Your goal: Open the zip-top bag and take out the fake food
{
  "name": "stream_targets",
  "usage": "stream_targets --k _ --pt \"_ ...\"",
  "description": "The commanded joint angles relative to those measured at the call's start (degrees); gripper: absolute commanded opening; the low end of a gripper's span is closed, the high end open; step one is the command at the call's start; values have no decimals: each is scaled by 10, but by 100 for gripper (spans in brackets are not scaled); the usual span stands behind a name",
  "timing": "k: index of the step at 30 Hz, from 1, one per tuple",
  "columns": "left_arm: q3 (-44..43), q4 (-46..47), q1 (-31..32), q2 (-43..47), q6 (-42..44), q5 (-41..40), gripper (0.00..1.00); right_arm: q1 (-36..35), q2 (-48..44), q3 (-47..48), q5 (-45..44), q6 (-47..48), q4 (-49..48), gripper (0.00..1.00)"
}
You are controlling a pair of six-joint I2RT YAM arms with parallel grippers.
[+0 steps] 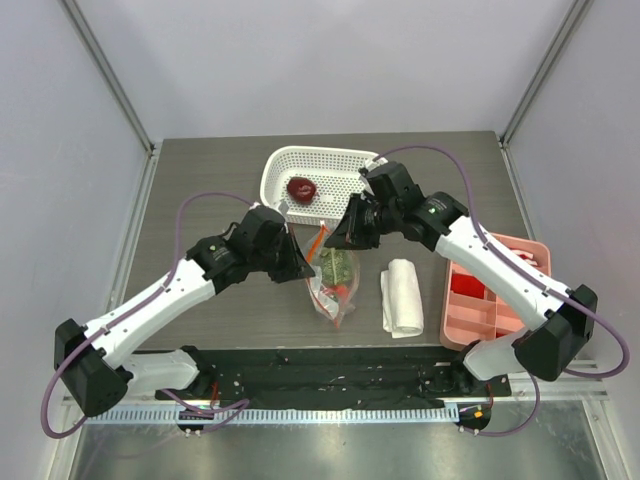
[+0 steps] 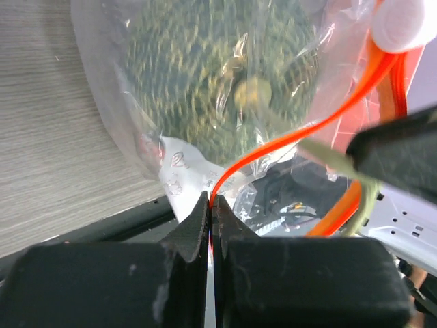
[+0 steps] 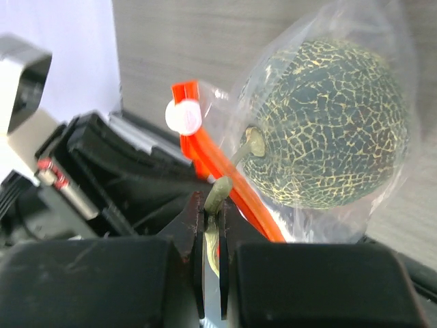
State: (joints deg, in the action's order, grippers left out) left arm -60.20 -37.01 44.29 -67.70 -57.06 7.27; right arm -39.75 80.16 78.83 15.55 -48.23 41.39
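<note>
The clear zip-top bag (image 1: pixel 330 295) hangs between both grippers above the table, its orange-red zip strip (image 2: pixel 287 140) spread apart. My left gripper (image 2: pixel 209 198) is shut on the bag's edge at the strip. The bumpy green ball (image 3: pixel 328 123) of the fake food sits in the bag's mouth, still wrapped in plastic. My right gripper (image 3: pixel 212 201) is shut on its pale stem (image 3: pixel 217 188), just beside the strip (image 3: pixel 232 181) and its white slider (image 3: pixel 183 116). In the top view the left gripper (image 1: pixel 300 268) and right gripper (image 1: pixel 335 240) stand close together. A dark red fruit (image 1: pixel 301 189) lies in the white basket (image 1: pixel 275 170).
A folded white cloth (image 1: pixel 402 297) lies right of the bag. A pink tray (image 1: pixel 500 310) with red blocks stands at the right edge under the right arm. The white basket is just behind the grippers.
</note>
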Motion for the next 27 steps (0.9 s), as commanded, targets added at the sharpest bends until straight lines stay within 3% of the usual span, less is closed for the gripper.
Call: stream_targets --k 1,9,15,18,22,27 --pt "-30 -4 2 6 19 -50 0 -2 -21 43 98 8 31 1" --pt "-46 -48 2 38 10 -156 0 27 -71 24 195 69 14 1" --pt "-54 -72 2 28 17 -159 0 43 -105 -8 268 97 -102 1" --pt "-54 -67 2 24 19 -148 0 45 -103 -30 315 31 -185 1" --pt "-50 -63 2 18 17 -139 0 47 -111 -101 346 -139 -457 1" --pt "-40 -39 2 24 7 -118 0 47 -88 -129 336 -292 -636 1"
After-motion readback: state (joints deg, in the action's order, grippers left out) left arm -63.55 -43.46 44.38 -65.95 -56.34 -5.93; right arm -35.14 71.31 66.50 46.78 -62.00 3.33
